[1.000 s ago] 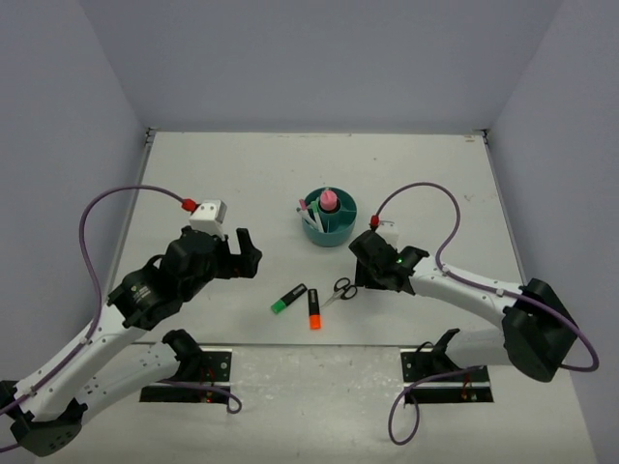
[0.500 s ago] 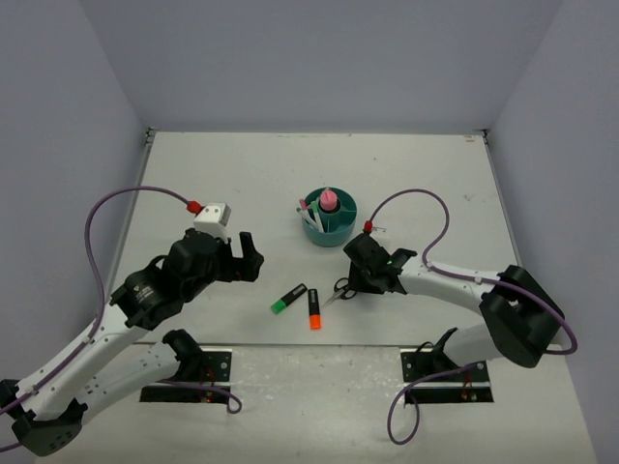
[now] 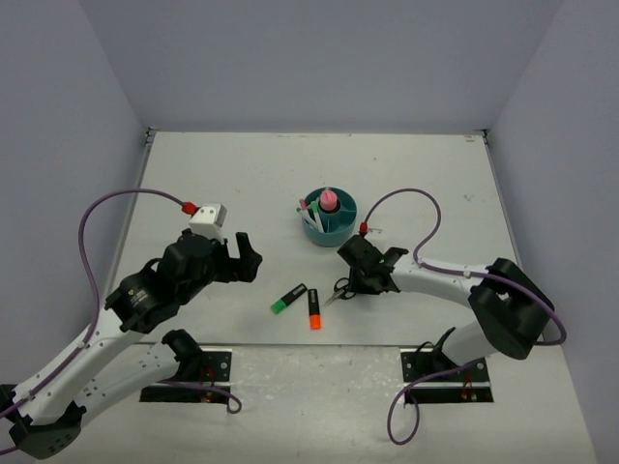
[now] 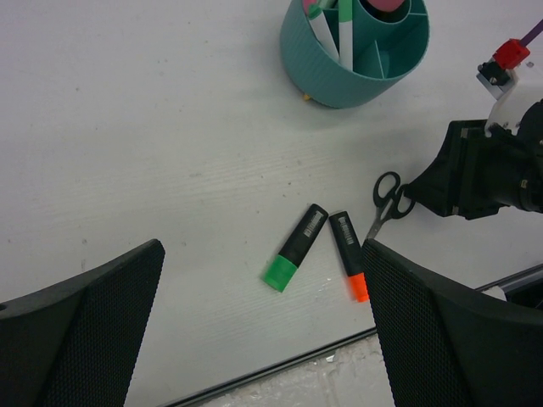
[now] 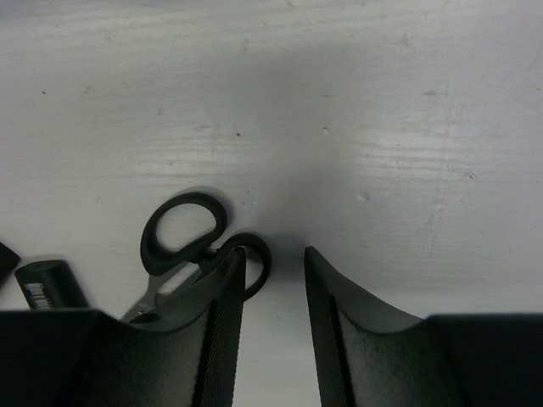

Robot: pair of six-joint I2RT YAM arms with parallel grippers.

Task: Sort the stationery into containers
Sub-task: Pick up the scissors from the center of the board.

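Small black-handled scissors [image 3: 340,288] lie on the table in front of the teal organizer [image 3: 345,230]. My right gripper [image 3: 352,281] is down at the table over the scissors' handles [image 5: 182,242]. It [image 5: 273,253] is narrowly open, its left finger lying over the smaller handle loop, with that loop's right rim in the gap. A green highlighter [image 3: 288,299] and an orange highlighter [image 3: 313,308] lie left of the scissors. My left gripper [image 3: 247,259] is wide open and empty, hovering to the left of the highlighters [image 4: 295,248].
The organizer [image 4: 356,80] holds a pink-capped glue stick [image 3: 329,200] in its central well and white and green pens [image 4: 333,21] in a side compartment. The table's near edge [image 4: 254,377] runs just below the highlighters.
My right gripper has moved left along the table to the scissors' handles. The left arm has barely shifted.
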